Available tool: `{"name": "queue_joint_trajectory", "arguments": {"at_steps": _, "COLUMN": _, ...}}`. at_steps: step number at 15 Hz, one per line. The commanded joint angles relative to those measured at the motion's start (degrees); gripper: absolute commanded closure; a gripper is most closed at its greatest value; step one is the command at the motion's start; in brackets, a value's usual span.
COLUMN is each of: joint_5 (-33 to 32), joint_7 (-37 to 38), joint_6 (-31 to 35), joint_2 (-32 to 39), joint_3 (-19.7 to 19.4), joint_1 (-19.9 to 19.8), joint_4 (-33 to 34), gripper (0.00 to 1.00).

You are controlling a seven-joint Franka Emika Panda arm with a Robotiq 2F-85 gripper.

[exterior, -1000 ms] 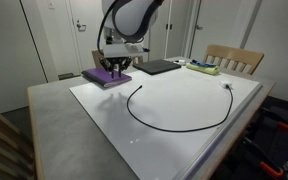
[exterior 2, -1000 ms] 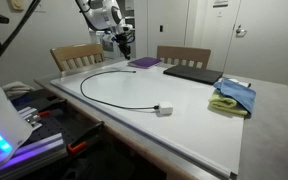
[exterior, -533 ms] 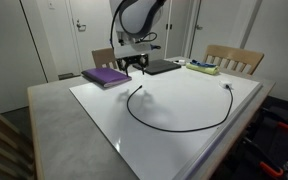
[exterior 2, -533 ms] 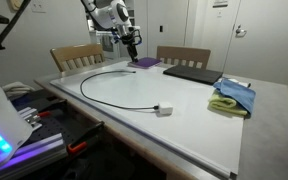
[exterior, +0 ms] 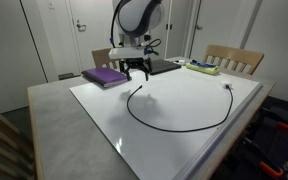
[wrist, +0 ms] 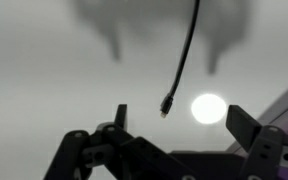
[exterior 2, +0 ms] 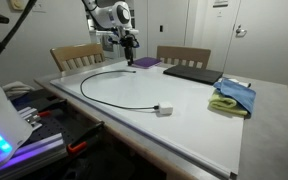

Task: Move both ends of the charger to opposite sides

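Note:
The charger (exterior: 174, 128) is a thin black cable lying in a wide arc on the white table sheet (exterior: 184, 95). One end (exterior: 145, 87) lies near the back, below my gripper (exterior: 136, 68); the other end (exterior: 228, 87) lies far across the sheet. In an exterior view the charger (exterior 2: 84, 90) curves round to a small pale plug (exterior 2: 163, 110). My gripper (exterior 2: 131, 54) hangs above the back end, clear of it. In the wrist view the gripper (wrist: 184, 122) is open, and the cable tip (wrist: 165, 106) lies on the table between the fingers (wrist: 246, 124), untouched.
A purple book (exterior: 106, 76) lies beside the gripper at the back. A dark laptop (exterior: 162, 67) and a green-yellow cloth (exterior: 204, 68) sit along the back edge. Wooden chairs (exterior: 236, 58) stand behind the table. The cloth (exterior 2: 234, 97) lies near the plug end.
My gripper has moved from above the purple book across to above the cable's back end, and its jaws have spread open. The cable has not moved.

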Motion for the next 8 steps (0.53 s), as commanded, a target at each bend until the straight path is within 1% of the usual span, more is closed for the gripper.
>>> {"name": "queue_joint_trajectory", "arguments": {"at_steps": 1, "joint_5": 1.56, "joint_7": 4.4, "joint_6": 4.14, "joint_2": -0.99, "joint_3": 0.8, "joint_1": -1.71, "joint_4": -2.58, "gripper": 0.0}}
{"name": "queue_joint_trajectory", "arguments": {"at_steps": 4, "joint_5": 1.23, "joint_7": 5.85, "joint_6": 7.22, "joint_2": -0.2, "joint_3": 0.97, "joint_1": -2.3, "joint_4": -3.22, "gripper": 0.0}}
{"name": "queue_joint_trajectory", "arguments": {"at_steps": 8, "joint_5": 2.27, "joint_7": 5.52, "joint_6": 9.95, "joint_2": 0.4, "joint_3": 1.73, "joint_1": -3.26, "joint_4": -4.61, "gripper": 0.0}}
